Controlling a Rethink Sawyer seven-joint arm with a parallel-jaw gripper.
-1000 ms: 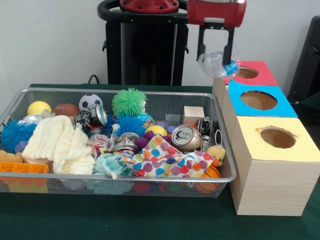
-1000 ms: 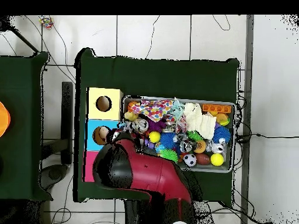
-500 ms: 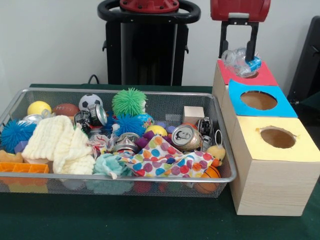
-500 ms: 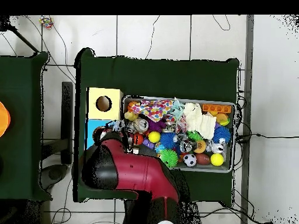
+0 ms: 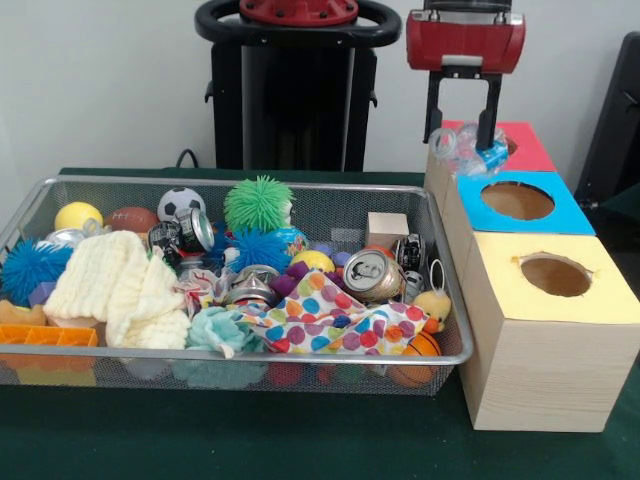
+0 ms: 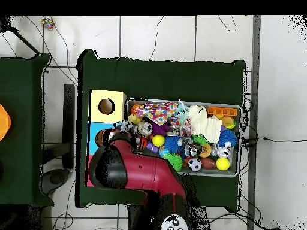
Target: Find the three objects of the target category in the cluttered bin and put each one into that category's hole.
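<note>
The pincer point(image 5: 462, 137) grips a crushed plastic bottle point(image 5: 462, 150) beside the red-topped box point(image 5: 525, 150); toys crowd the wire bin point(image 5: 60, 185).

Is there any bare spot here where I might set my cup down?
The green cloth in front of the wire bin and the yellow-topped box is bare. Inside the bin, toys, cans and cloths fill everything. The box tops have large holes, and the gripper holds a crumpled plastic bottle by the red-topped box.

The gripper point(image 5: 461, 128) with the crushed plastic bottle point(image 5: 462, 150) has shifted since half a second ago, from over the red box point(image 5: 523, 146) back toward the bin. The bottle now hangs lower, at that box's near-left corner beside the blue box point(image 5: 560, 208).
</note>
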